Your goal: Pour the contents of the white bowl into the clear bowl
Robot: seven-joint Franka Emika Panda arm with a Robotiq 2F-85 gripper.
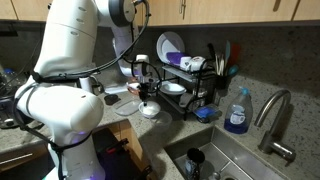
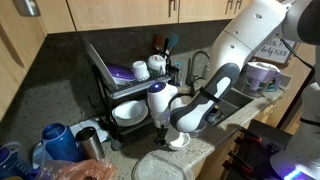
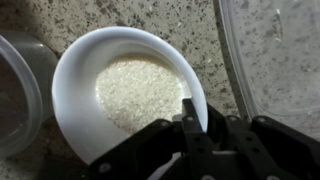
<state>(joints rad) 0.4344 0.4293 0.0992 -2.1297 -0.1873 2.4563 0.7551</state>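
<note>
The white bowl [image 3: 130, 85] sits on the speckled counter with a flat layer of white grains in it. It also shows in both exterior views [image 1: 150, 111] [image 2: 178, 141]. My gripper [image 3: 202, 118] straddles the bowl's near right rim, one finger inside and one outside, closed against the rim. It is at the bowl's edge in both exterior views [image 1: 147, 95] [image 2: 177, 124]. A clear glassy dish [image 3: 275, 50] lies just right of the bowl; it also shows in an exterior view [image 2: 165, 166]. A greyish translucent container [image 3: 15, 90] lies just left of the bowl.
A black dish rack [image 1: 190, 80] [image 2: 125, 90] with an upright plate, cups and a bowl stands behind. A sink [image 1: 230, 155] with faucet and a blue soap bottle [image 1: 237, 112] lie beside it. Cups and a kettle [image 2: 55, 140] crowd one counter end.
</note>
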